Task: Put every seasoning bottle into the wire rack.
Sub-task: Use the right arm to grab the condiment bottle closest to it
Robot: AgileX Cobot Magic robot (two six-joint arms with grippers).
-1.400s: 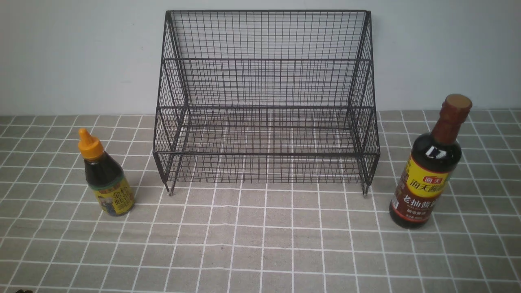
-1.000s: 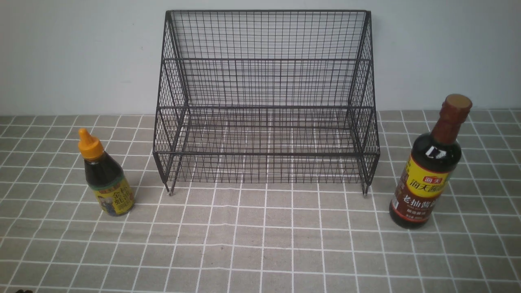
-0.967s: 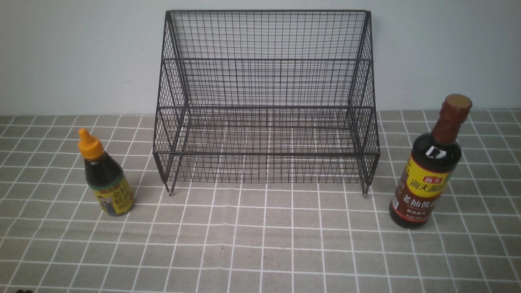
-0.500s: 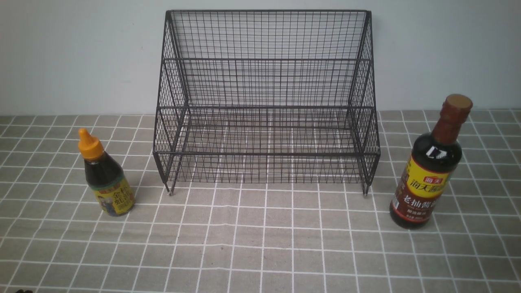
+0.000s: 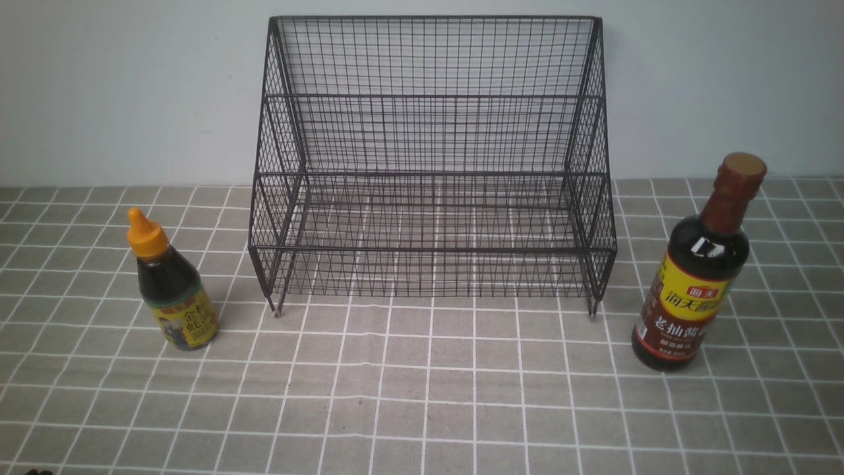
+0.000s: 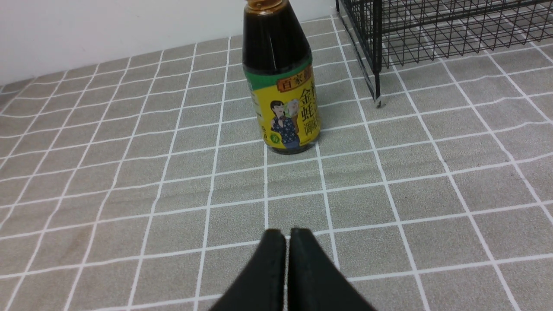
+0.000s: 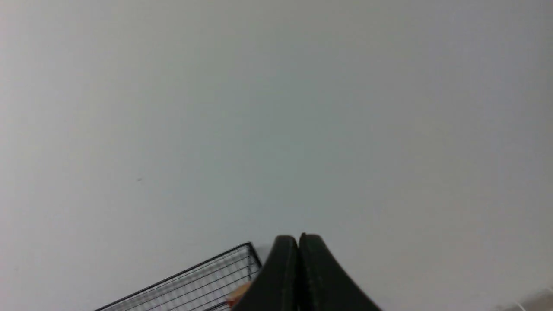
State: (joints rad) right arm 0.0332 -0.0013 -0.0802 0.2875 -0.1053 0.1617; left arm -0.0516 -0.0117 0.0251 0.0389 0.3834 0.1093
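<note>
The black wire rack point(image 5: 432, 173) stands against the back wall with nothing on its shelves. To its left stands the short seasoning bottle point(image 5: 170, 287) with an orange nozzle cap and a yellow label. The tall seasoning bottle point(image 5: 700, 269), brown-red at cap and neck, stands to the rack's right. In the left wrist view my left gripper point(image 6: 287, 234) is shut and holds nothing, low over the cloth a short way before the short bottle point(image 6: 281, 82). My right gripper point(image 7: 298, 239) is shut and holds nothing, pointing at the wall above a corner of the rack point(image 7: 196, 285). Neither gripper shows in the front view.
A grey cloth with a white grid point(image 5: 428, 396) covers the table. A pale wall point(image 5: 119, 92) stands right behind the rack. One rack foot point(image 6: 378, 102) rests on the cloth close beside the short bottle.
</note>
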